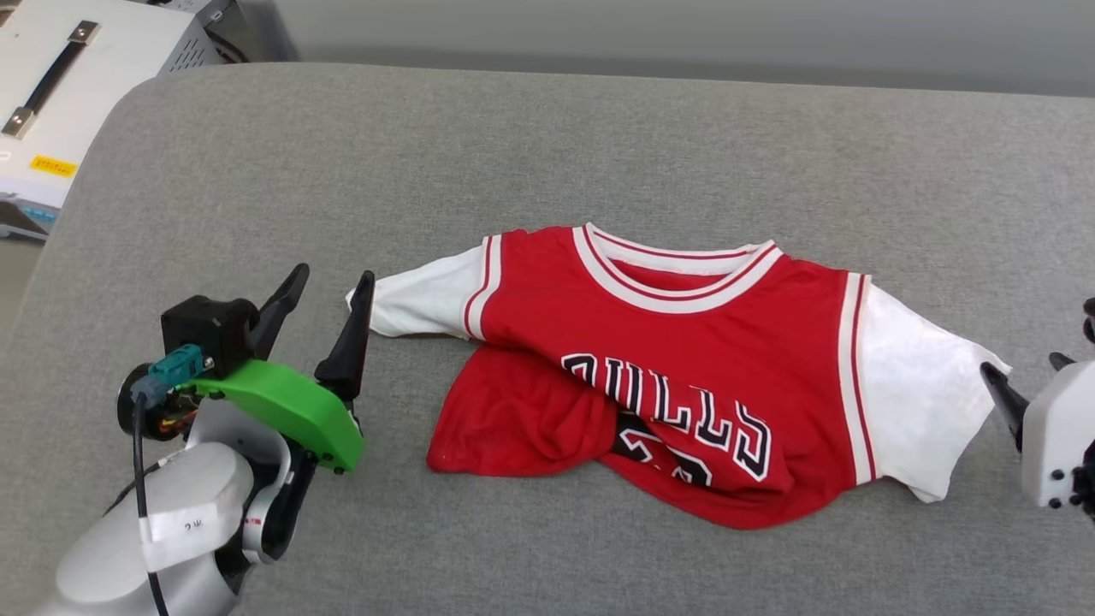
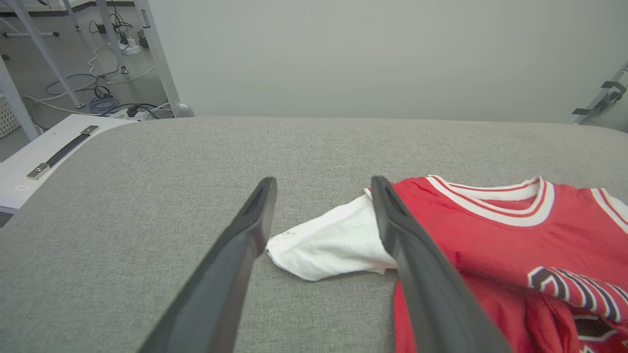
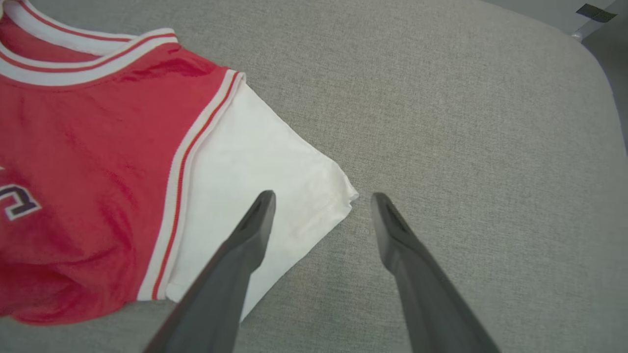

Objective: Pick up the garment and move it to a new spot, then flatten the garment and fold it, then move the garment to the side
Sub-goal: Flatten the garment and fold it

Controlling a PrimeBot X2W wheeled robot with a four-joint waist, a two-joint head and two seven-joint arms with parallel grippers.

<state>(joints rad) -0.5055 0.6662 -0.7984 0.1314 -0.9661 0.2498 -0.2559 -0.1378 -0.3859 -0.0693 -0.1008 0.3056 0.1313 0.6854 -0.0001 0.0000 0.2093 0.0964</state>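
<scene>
Wide and empty, left gripper (image 1: pixel 334 275) just beside white sleeve tip, at 9 o'clock of jersey (image 1: pixel 684 368). Wide and empty too, right gripper (image 1: pixel 1025 364) at 3 o'clock, one finger over other sleeve's edge. Face up on cushion (image 1: pixel 599 145), collar toward 12: red, striped trim, hem rumpled and folded up at 7, black lettering partly hidden.

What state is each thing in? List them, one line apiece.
Jersey: lying front up on the grey cushion, sleeves spread, lower part bunched and rumpled, not yet flat or folded.
Left pincer: open, at one white sleeve's tip, holding nothing.
Right pincer: open, at the other sleeve's tip, holding nothing.
</scene>
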